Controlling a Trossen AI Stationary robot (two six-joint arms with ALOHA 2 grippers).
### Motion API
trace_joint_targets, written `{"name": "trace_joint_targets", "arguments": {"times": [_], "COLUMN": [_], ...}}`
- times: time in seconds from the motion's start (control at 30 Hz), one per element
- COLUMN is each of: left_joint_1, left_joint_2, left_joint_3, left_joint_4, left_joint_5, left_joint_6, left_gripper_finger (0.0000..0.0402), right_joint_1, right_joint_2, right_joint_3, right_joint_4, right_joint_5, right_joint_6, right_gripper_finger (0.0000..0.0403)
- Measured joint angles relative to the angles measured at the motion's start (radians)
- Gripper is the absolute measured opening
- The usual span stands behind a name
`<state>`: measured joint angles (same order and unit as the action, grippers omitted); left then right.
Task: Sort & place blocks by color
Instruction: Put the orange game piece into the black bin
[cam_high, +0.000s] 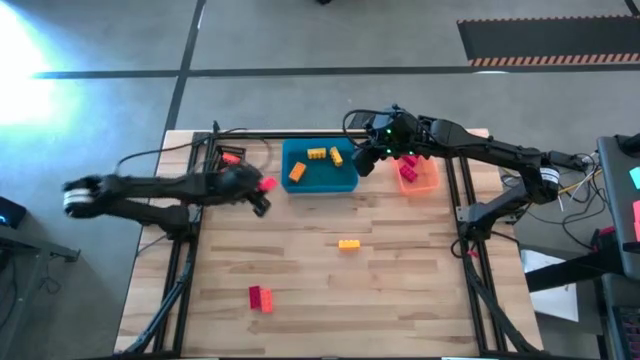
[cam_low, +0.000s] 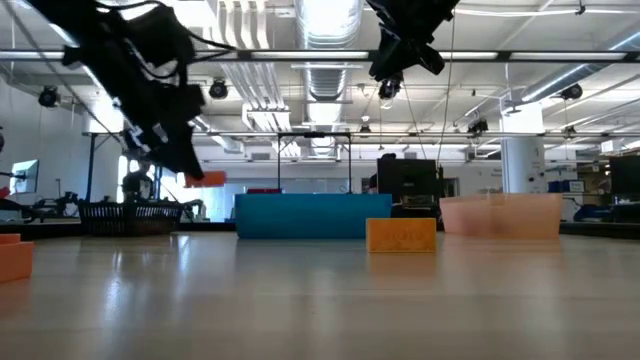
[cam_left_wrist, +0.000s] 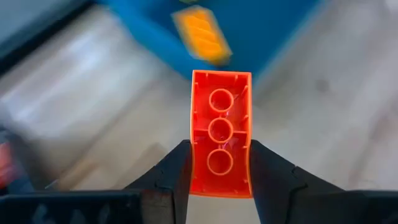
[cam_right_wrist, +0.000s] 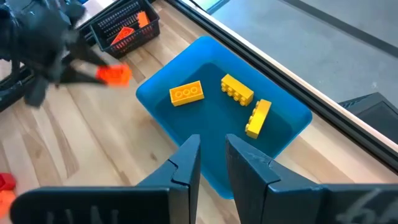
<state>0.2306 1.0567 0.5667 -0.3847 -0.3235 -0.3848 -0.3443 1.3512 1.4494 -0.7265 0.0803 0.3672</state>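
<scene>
From my station I see the black tray (cam_high: 228, 153) at the far left corner of the tabletop (cam_high: 400, 270), with red pieces in it. Just right of it, my left gripper (cam_high: 263, 196) hangs above the wood, clenched on a red block (cam_left_wrist: 220, 142) whose hollow underside faces the wrist camera. Nearer me, a pair of red and magenta blocks (cam_high: 260, 297) lies touching on the bare wood. Next comes the blue tray (cam_high: 318, 180), holding three yellow blocks (cam_right_wrist: 186, 93). A lone yellow-orange block (cam_high: 348, 243) sits on the open tabletop in front of that tray. My right gripper (cam_right_wrist: 211, 163) hovers over the blue tray's right edge, its fingers close together with a narrow gap and nothing between them. Farthest right, the orange tray (cam_high: 424, 180) holds pink-magenta blocks (cam_high: 408, 169).
</scene>
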Motion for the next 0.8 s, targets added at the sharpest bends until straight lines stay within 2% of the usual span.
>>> {"name": "trace_joint_targets", "arguments": {"times": [0.17, 0.33, 0.5, 0.8], "left_joint_1": [0.048, 0.085, 0.154, 0.32], "left_joint_2": [-0.248, -0.363, -0.363, -0.24], "left_joint_3": [-0.124, -0.212, -0.251, -0.251], "left_joint_4": [0.002, -0.047, -0.083, -0.093], "left_joint_5": [-0.079, -0.212, -0.267, -0.232], "left_joint_6": [-0.15, -0.383, -0.595, -0.714], "left_gripper_finger": [0.011, 0.011, 0.011, 0.012], "right_joint_1": [0.0, 0.0, 0.0, 0.0], "right_joint_2": [0.0, 0.0, 0.0, 0.0], "right_joint_3": [0.0, 0.0, 0.0, 0.0], "right_joint_4": [0.001, 0.002, 0.004, 0.005], "right_joint_5": [0.0, 0.0, 0.0, 0.0], "right_joint_6": [0.0, 0.0, 0.0, 0.0], "right_gripper_finger": [0.0063, 0.0063, 0.0063, 0.0063]}}
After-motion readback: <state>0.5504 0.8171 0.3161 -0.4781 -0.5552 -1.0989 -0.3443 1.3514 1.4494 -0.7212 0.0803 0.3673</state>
